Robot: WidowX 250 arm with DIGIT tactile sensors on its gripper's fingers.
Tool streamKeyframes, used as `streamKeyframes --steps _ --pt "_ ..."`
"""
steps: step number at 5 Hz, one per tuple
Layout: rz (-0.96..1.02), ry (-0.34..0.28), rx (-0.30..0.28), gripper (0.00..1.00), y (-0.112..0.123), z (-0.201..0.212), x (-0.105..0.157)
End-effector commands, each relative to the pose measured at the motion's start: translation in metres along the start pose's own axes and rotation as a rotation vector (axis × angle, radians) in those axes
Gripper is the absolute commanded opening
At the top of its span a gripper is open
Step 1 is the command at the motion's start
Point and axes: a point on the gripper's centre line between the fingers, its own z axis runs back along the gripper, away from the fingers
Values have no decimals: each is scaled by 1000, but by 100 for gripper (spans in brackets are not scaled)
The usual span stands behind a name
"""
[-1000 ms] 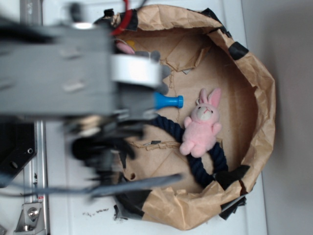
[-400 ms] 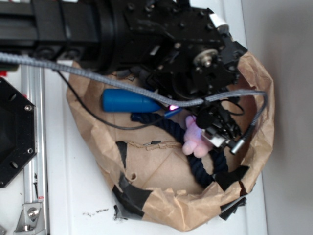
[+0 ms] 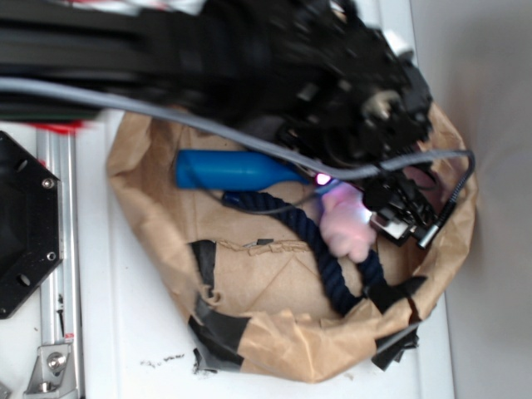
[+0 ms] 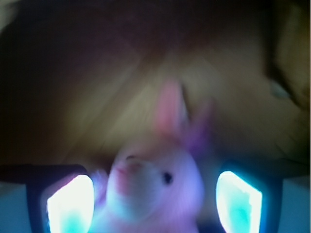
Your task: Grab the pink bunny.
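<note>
Much of the exterior view is filled by the black arm [image 3: 249,58], which is smeared with motion blur along its upper part and covers the far rim of the brown paper basket [image 3: 274,341]. It also hides the head and ears of the pink bunny [image 3: 347,224], so only the pale pink body shows below the wrist. The wrist view is dark and soft; the basket's inner wall behind the bunny is a brown blur, and the lower edge cuts off the bunny's body.

The arm reaches in from the upper left, with its wrist over the right side of the basket and the gripper [image 4: 155,199] pointing down at the bunny. In the wrist view the two glowing fingers [image 4: 70,204] stand apart on either side of the bunny's whitish face, with a gap on each side, so the jaws are spread and not pressing on the plush. The bunny lies in the right part of the basket on the dark blue rope [image 3: 320,249], with the blue bottle [image 3: 229,170] to its left.

Compared with a moment ago, the arm has moved slightly right and the bunny's body is more exposed; the bottle and rope lie as before.
</note>
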Motion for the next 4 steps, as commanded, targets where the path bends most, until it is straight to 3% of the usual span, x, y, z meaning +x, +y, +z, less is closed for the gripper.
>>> streamKeyframes --steps 1,2,3,4 --pt "-115 73 185 0 -7 4 -3" --pt "-210 77 129 0 -1 41 -2" --pt "-402 -6 35 0 14 95 -2" --pt "-582 -83 2 0 15 144 -16"
